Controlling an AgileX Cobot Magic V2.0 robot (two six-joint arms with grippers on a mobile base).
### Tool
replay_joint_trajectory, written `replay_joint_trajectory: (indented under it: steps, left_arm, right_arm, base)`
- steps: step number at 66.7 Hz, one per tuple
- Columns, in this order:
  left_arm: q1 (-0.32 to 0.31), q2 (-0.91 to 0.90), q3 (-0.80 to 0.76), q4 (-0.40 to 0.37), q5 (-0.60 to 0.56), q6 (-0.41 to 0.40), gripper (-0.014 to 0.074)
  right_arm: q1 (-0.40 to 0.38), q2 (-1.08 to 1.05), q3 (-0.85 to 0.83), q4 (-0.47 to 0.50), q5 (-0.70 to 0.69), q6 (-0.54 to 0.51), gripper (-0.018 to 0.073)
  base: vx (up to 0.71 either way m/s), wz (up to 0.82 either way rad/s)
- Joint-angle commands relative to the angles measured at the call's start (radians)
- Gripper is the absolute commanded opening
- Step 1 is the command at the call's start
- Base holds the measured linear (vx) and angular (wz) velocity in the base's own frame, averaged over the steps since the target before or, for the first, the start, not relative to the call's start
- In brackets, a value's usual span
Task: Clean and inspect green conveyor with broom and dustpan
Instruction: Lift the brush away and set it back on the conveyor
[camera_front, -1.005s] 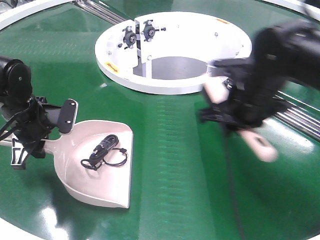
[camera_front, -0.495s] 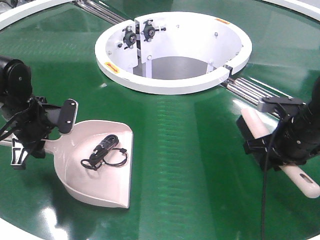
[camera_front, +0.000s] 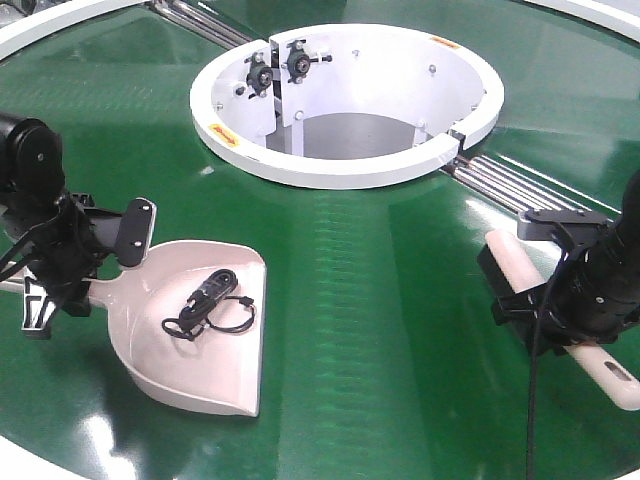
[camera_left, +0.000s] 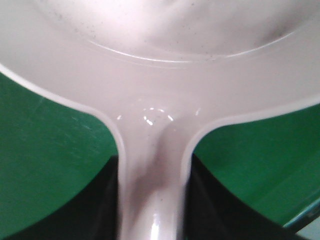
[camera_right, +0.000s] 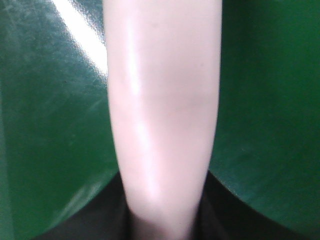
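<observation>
– Since the green conveyor (camera_front: 350, 300) fills nearly the whole front view, how should the sweep go from here?

– My judgement: short, flat strokes across the belt toward the dustpan (camera_front: 215, 375), which lies on the belt at lower left of the frame. Keep its lip pressed to the ribbed surface so nothing slips under. The left gripper (camera_front: 80, 275) is clamped on its handle; the left wrist view shows that handle running down between the 2 dark jaws.

– And the broom (camera_front: 505, 255)?

– Right side of the frame, well apart from the pan, just below the steel rollers (camera_front: 510, 185). The right gripper (camera_front: 540, 280) is closed around its middle; the right wrist view shows the beige body pinched between the jaws. Whether the bristles touch the belt I cannot tell, so lower them gently before pulling left.

– Which way do they point?

– The dustpan's long axis runs left to right, handle at the left edge, mouth opening right, toward the broom. The broom's long axis runs diagonally, bristle end at upper left, slotted handle end at lower right.

– Anything in the pan?

– 1 small black tangle (camera_front: 210, 305) near its middle; keep the pan level so it cannot slide out.
</observation>
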Motion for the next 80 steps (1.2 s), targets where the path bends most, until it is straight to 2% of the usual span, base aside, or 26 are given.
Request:
replay_joint_trajectory:
  steps: [1,7,20,43,55,68,80]
  left_arm:
    - [-0.011,-0.05,-0.027,-0.014,-0.004,-0.003,-0.0008]
    - [-0.011,-0.05,-0.027,-0.014,-0.005,-0.003,-0.0008]
    - [-0.011,-0.05,-0.027,-0.067,-0.01,-0.003,-0.0008]
    - [-0.01,-0.05,-0.027,-0.067,-0.03,-0.006,-0.0008]
    - [-0.007,-0.05,-0.027,-0.107,-0.029,-0.065,0.0008]
    - [-0.006,-0.05,-0.027,-0.123,-0.033,-0.101,0.0116]
    - [-0.006,-0.05,-0.027,-0.119,-0.034,-0.108,0.0311]
  right_arm:
    - [-0.005,-0.011,-0.024,-0.004,0.008,-0.033,0.0005]
    - [-0.005,0.016,-0.024,-0.004,0.019,-0.049,0.0008]
    - [-0.005,0.057,-0.024,-0.003,0.021,-0.042,0.0043]
    - [-0.005,0.06,-0.024,-0.002,0.023,-0.042,0.021]
    - [-0.005,0.06,-0.024,-0.002,0.037,-0.043,0.03]
    - [-0.005,0.057,-0.024,-0.002,0.038,-0.045,0.0362]
    - [-0.005,0.048,-0.024,-0.008,0.037,-0.045,0.0369]
  base:
    - [0.0,0.0]
    - [0.0,0.0]
    - [0.0,0.0]
    - [0.0,0.0]
    - [0.0,0.0]
    - [0.0,0.0]
    - [0.0,0.0]
